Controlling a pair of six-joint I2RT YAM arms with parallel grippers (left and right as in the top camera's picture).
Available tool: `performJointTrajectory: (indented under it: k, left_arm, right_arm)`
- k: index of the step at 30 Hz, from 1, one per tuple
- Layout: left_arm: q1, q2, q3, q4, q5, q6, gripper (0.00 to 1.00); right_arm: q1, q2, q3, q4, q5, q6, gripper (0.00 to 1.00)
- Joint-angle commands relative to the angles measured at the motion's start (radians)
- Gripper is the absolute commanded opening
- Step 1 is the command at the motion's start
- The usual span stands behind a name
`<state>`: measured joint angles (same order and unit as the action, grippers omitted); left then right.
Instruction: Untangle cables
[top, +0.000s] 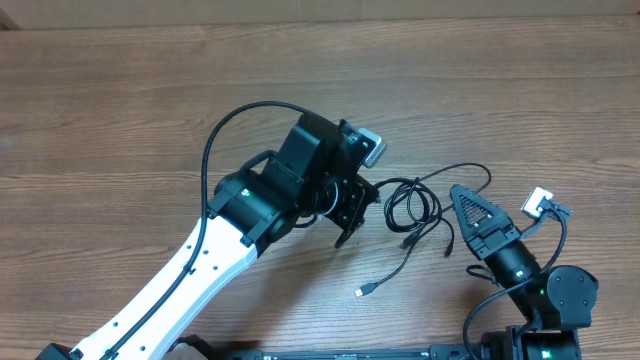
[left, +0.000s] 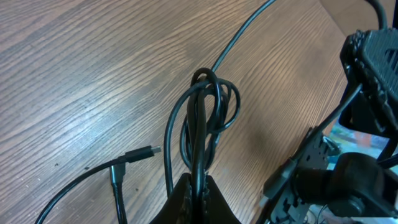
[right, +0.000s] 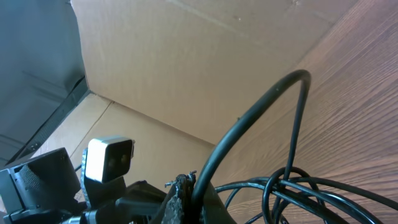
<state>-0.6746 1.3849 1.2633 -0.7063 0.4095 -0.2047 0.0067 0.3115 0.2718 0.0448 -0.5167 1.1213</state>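
Note:
The cables (top: 412, 205) are thin black cords knotted into a small tangle held above the wooden table between my two grippers. Loose plug ends trail toward the front (top: 361, 291). My left gripper (top: 368, 196) is at the tangle's left side. In the left wrist view it (left: 199, 190) is shut on a strand that runs up into the looped knot (left: 211, 106), with a plug (left: 146, 152) lying to the left. My right gripper (top: 460, 196) is at the tangle's right side. Seen from the right wrist, it (right: 200, 190) is shut on a strand that arches upward (right: 297, 79) and back down to the coils (right: 311, 186).
A cardboard wall (right: 205, 68) runs along the table's far edge. The left arm's white link (top: 190, 270) crosses the front left, and its wrist camera (right: 109, 155) faces my right gripper. The right arm's base (top: 560, 295) sits at the front right.

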Motion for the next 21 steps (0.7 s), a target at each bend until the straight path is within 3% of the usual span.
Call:
performJointTrajectory:
  k: [1, 6, 13, 14, 15, 17, 19, 21]
  left_arm:
    - [-0.006, -0.005, 0.016, 0.006, -0.062, 0.047, 0.04]
    - [-0.006, -0.005, 0.016, 0.006, -0.163, 0.047, 0.04]
    - [-0.006, -0.005, 0.017, 0.008, -0.211, 0.044, 0.04]
    - [-0.006, -0.005, 0.016, 0.008, -0.211, 0.044, 0.04]
    - [-0.006, -0.005, 0.017, 0.008, -0.211, 0.044, 0.04]
    - [-0.006, -0.005, 0.017, 0.008, -0.210, 0.045, 0.04]
    - [-0.006, -0.005, 0.017, 0.008, -0.210, 0.045, 0.04]
    - [-0.006, -0.005, 0.017, 0.008, -0.210, 0.044, 0.04]
  right_arm:
    - [-0.002, -0.007, 0.016, 0.010, 0.002, -0.003, 0.04]
    - [-0.002, -0.007, 0.016, -0.033, 0.029, -0.077, 0.04]
    - [-0.002, -0.007, 0.016, -0.315, 0.310, -0.083, 0.04]
    - [-0.002, -0.007, 0.016, -0.350, 0.352, -0.082, 0.08]
    - [-0.002, -0.007, 0.016, -0.372, 0.383, -0.082, 0.19]
    - [-0.002, -0.007, 0.016, -0.381, 0.402, -0.082, 0.63]
    - [-0.002, -0.007, 0.016, -0.380, 0.404, -0.082, 0.85]
    - [-0.002, -0.007, 0.016, -0.380, 0.404, -0.082, 0.97]
